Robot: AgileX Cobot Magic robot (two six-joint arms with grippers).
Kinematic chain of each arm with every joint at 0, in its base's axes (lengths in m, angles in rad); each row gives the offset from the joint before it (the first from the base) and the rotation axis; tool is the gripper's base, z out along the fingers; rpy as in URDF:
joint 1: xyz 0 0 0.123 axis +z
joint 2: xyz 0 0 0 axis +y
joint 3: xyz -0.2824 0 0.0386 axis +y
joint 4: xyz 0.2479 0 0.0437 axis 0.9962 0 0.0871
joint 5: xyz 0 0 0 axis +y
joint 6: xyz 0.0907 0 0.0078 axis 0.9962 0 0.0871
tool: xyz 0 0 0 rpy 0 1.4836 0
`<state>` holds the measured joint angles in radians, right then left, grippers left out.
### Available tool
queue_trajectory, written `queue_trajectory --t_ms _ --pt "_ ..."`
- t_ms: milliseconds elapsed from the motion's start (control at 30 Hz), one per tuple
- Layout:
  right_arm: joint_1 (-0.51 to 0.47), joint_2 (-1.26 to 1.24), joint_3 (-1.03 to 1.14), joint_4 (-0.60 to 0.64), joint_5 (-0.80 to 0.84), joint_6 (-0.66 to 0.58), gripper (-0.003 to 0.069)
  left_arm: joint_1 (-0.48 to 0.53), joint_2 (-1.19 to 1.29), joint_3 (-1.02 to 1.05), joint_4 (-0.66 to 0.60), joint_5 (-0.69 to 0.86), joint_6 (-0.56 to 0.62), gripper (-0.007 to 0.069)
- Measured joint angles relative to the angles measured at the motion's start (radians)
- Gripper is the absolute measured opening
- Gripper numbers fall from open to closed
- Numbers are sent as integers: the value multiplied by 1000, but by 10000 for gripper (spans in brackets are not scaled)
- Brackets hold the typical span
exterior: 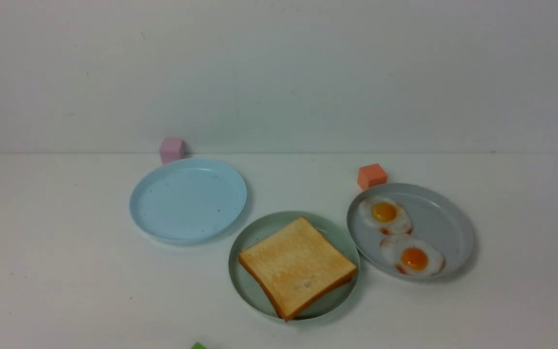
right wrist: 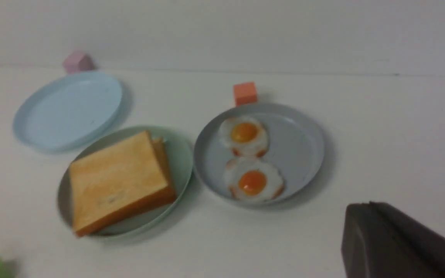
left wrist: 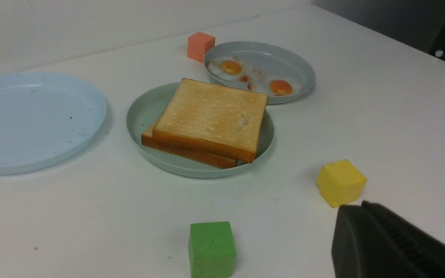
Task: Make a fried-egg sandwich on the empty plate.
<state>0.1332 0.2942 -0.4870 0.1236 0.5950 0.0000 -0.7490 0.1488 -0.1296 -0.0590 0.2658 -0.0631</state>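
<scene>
Two golden-brown toast slices lie stacked on the mint-green plate (exterior: 252,291); the top slice (exterior: 298,264) nearly covers the lower one (left wrist: 184,151). No egg shows between them. Two fried eggs (exterior: 385,215) (exterior: 412,257) lie on the grey plate (exterior: 446,228) to the right. The light blue plate (exterior: 187,198) at the back left is bare. Neither gripper shows in the front view. My left gripper (left wrist: 361,203) is shut and empty, near the yellow cube. My right gripper (right wrist: 369,203) is shut and empty, on the near side of the grey plate (right wrist: 303,146).
A pink cube (exterior: 171,149) stands behind the blue plate. An orange cube (exterior: 371,175) stands behind the grey plate. A green cube (left wrist: 211,249) and a yellow cube (left wrist: 340,182) stand on the white table in front of the mint-green plate.
</scene>
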Motion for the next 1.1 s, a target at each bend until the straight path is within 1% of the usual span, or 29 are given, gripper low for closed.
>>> queue_trajectory --t_ms 33,133,167,200,233,300,400,500,1100 --pt "-35 -58 123 14 -103 -8 -11 0 0 0 0 0 0 -13" --pt "-77 -173 371 31 -284 -11 -11 0 0 0 0 0 0 -13" --pt "-82 -210 438 34 -325 -12 -11 0 0 0 0 0 0 -13" --pt "-83 -243 474 38 -332 -14 -11 0 0 0 0 0 0 -13" --pt "-84 -249 481 38 -330 -14 -11 0 0 0 0 0 0 -13" --pt "-84 -295 510 16 -257 -21 -11 0 0 0 -1 0 0 -13" --pt "-83 -304 509 -25 -226 -23 -11 0 0 1 -1 0 0 -13" --pt "-79 -305 508 -37 -217 -24 -10 0 0 1 -3 0 0 -11" --pt "-74 -305 506 -13 -210 -24 -3 0 0 1 -3 0 0 3"
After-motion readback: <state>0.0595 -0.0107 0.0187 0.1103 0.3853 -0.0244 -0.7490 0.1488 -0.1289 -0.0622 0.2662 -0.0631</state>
